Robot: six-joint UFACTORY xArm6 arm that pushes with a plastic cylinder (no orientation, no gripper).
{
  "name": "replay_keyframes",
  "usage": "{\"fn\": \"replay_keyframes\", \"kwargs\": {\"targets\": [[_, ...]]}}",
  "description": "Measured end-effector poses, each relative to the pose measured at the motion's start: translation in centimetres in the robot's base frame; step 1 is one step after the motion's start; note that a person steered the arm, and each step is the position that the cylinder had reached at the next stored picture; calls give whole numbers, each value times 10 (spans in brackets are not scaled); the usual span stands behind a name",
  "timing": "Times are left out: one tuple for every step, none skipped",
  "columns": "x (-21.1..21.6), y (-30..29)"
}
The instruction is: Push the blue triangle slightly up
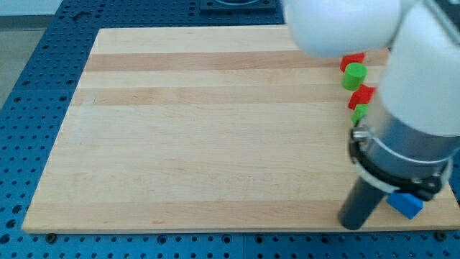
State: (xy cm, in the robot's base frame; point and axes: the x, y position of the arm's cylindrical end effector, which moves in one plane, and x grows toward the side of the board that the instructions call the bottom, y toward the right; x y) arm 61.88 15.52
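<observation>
Blue is the block you want: the blue block (406,204) sits at the lower right of the board (201,129), partly hidden, so you can't tell its shape. My tip (352,224) rests just left of it. Higher up, a red block (353,61), green block (354,75), second red block (362,95) and second green block (360,112) line the right edge.

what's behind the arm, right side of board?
Blue block pokes out beside my tip. Two red and two green blocks show partly; anything further right is covered.
</observation>
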Motion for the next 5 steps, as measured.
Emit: {"fn": "replay_keyframes", "kwargs": {"targets": [[-1,10],[-1,13],[-1,41],[-1,46],[0,55]]}}
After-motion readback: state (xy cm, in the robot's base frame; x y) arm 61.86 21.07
